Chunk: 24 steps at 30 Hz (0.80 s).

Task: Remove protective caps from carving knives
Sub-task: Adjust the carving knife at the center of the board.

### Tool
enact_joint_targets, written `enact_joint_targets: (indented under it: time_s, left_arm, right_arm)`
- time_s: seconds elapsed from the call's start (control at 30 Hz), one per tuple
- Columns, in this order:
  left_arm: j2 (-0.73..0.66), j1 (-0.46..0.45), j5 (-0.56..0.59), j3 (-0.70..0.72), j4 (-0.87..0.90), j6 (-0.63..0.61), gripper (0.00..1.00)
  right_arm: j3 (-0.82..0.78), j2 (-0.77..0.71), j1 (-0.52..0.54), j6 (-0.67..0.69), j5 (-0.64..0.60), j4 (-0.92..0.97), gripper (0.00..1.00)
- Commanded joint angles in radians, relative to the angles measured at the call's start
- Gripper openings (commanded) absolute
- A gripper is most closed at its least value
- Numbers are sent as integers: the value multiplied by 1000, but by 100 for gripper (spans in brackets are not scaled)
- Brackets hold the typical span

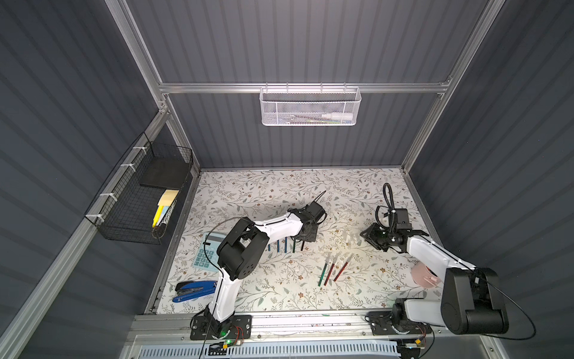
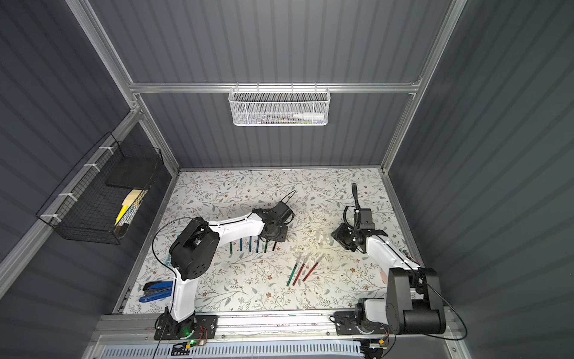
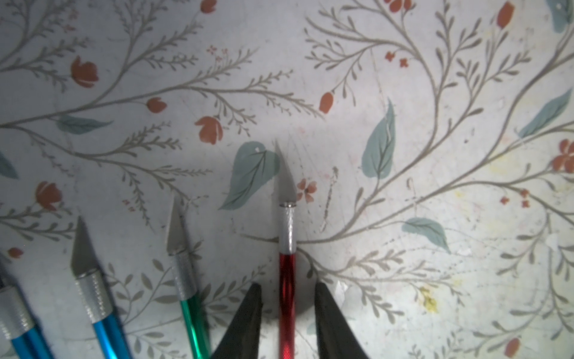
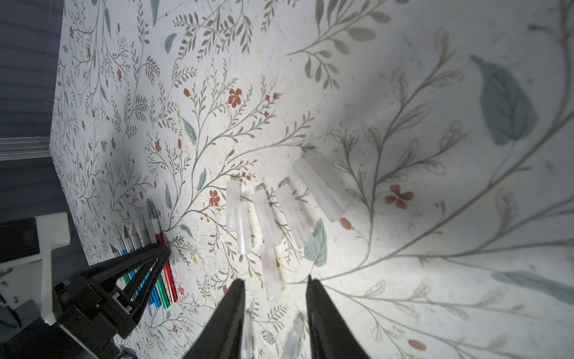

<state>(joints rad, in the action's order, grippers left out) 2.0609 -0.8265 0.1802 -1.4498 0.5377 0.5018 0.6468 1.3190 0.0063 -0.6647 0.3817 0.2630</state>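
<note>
In both top views the left gripper [image 1: 306,239] [image 2: 273,237] hangs over a row of carving knives [image 1: 285,245]. Three more knives [image 1: 332,273] lie apart, nearer the right gripper [image 1: 371,237].

In the left wrist view, the left jaws stand open astride the red knife [image 3: 286,307], with a gap on each side. A green knife [image 3: 192,314] lies just outside one jaw.

In the right wrist view, the right jaws are open, with one cap [image 4: 270,273] between the tips. The other protective caps [image 4: 279,205] cluster just beyond.

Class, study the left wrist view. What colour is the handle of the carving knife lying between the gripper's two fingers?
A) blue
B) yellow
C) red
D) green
C: the red-handled knife, blade uncapped, lies between the spread fingers of the left gripper.
</note>
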Motion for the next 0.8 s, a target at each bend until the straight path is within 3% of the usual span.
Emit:
enact_joint_targets:
  time_s: [0.0, 0.53, 0.77]
  left_arm:
    - [-30, -2, -18, 20, 51, 9, 32]
    - [-202, -6, 27, 44, 59, 4, 39]
    - [-222, -111, 36, 45, 107, -40, 39]
  right_arm:
    - [-7, -11, -6, 13, 11, 16, 36]
    - [-3, -26, -6, 11, 17, 29, 36]
    - [9, -44, -6, 7, 21, 45, 37]
